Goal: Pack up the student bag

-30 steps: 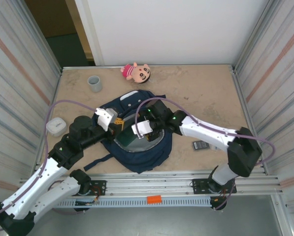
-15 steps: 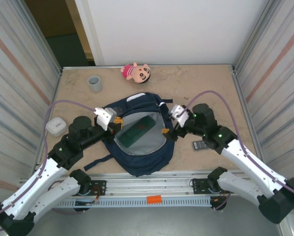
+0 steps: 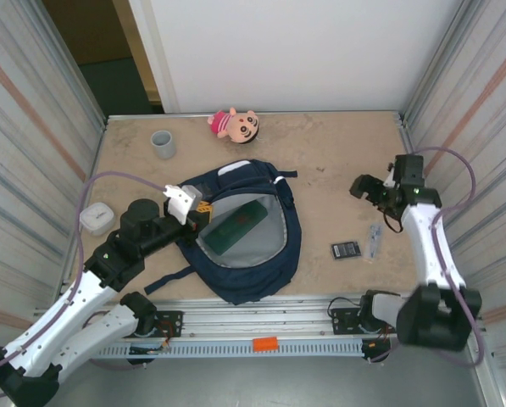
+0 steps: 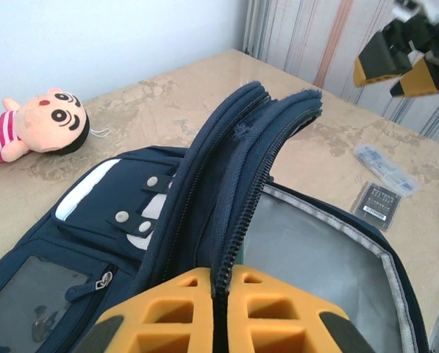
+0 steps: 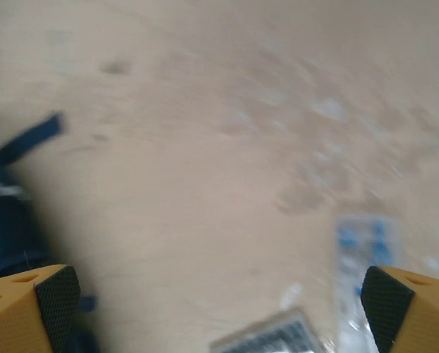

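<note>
While I stood watching, the bag (image 3: 254,275) lay flat on the table (image 3: 337,161), near its front edge and a little left of the middle. It was a big navy-blue backpack, the largest thing there. Its main compartment gaped open, showing pale grey lining and a flat dark green thing (image 3: 238,225) lying inside. A white stripe ran across the far end, and a dark strap trailed off toward the near left. From the left wrist, the bag (image 4: 204,169) showed a white patch with round snaps, a small clear-windowed pocket and coarse zipper teeth along the raised rim.

The left gripper (image 3: 200,214) had its jaws pressed together on that zippered rim at the bag's left side, the fabric pinched between the yellow fingers (image 4: 168,309).

The right gripper (image 3: 365,186) hung over the right of the table, well apart from the bag, its jaws spread wide with nothing between them. Below it lay a small dark phone battery (image 3: 347,249) and, just beside that, a clear packet (image 3: 373,242).

A doll (image 3: 233,125) in pink lay by the back wall, a grey cup (image 3: 163,144) stood at the far left, and a small white box (image 3: 96,218) sat at the left edge.
</note>
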Controlling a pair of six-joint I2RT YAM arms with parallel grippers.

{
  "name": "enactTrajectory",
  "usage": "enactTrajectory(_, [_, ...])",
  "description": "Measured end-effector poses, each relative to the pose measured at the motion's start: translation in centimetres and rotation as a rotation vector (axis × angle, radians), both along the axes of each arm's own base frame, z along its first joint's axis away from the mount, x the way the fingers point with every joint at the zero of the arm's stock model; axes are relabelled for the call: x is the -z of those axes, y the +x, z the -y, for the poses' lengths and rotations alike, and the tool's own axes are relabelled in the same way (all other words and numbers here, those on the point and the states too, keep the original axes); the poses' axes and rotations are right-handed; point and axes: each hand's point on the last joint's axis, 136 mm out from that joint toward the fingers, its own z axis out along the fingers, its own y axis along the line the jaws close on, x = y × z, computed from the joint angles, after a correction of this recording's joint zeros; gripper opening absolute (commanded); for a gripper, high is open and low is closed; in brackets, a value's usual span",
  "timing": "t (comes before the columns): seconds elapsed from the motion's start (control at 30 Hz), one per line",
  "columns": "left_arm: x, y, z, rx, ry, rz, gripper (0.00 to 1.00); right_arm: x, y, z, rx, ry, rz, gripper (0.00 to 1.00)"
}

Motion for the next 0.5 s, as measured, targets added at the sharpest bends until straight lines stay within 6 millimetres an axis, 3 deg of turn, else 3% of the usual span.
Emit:
enactTrajectory(0.1, [0.0,0.0,0.0,-0.001,0.000,-0.001,0.08,4.2,-1.2,2.4,0.104,0.060,-0.215,0.83])
enactTrajectory(0.27, [0.0,0.0,0.0,-0.001,-0.001,-0.002,0.08,9.2,-3.1,1.9,0.098,0.114,-0.456,0.89])
enactTrajectory(0.37, [0.1,0.1,0.0,-0.001,0.001,-0.004,0.08,10.1,-3.7,0.9,0.044,0.028,-0.527,0.90])
enactTrajectory(0.5, [0.2,0.1,0.1,-0.001,0.004,-0.007,0.08,10.0,-3.8,0.6,-0.013,-0.116,-0.574,0.90])
